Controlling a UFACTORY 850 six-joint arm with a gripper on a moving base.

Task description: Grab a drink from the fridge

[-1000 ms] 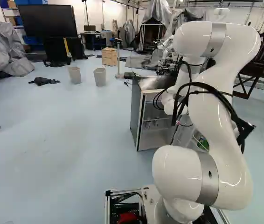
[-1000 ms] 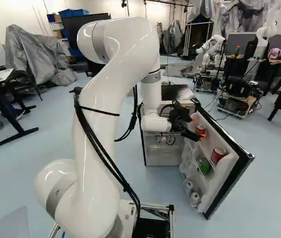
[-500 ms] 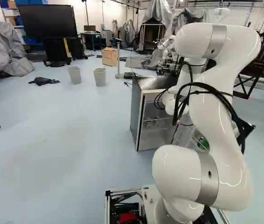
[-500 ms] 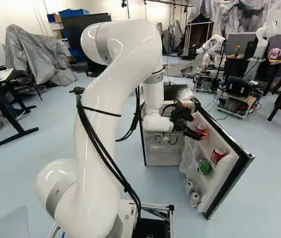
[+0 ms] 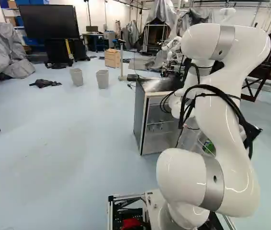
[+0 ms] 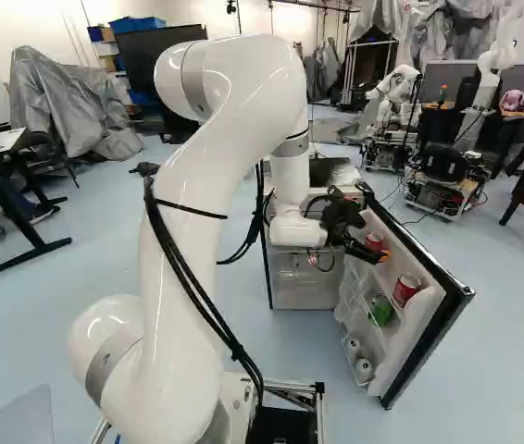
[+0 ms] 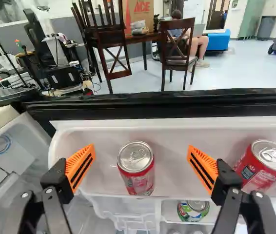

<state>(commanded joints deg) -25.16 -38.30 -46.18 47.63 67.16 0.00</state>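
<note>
My gripper point(image 6: 381, 256) is at the upper shelf of the open fridge door point(image 6: 426, 319) in the right base view. In the wrist view the gripper point(image 7: 141, 150) stands open, its orange pads wide apart. A red and silver can point(image 7: 136, 170) stands upright on the door shelf between them, with a gap on either side. Another red can point(image 7: 265, 168) is on the same shelf, beyond one finger and partly behind it. A green can point(image 7: 192, 210) sits on a lower shelf. The fridge point(image 5: 159, 129) stands ahead of the base.
The door's black edge point(image 7: 167, 105) runs behind the shelf. White fridge interior point(image 7: 6, 156) lies to one side of the gripper. Bottles or cans point(image 6: 363, 370) are low in the door. Another robot point(image 6: 396, 88) stands beyond the fridge; chairs point(image 7: 178, 46) are behind the door.
The arm has reached slightly forward, bringing the gripper a little farther over the door shelf, around the can there. Its fingers have stayed open. The base has not moved.
</note>
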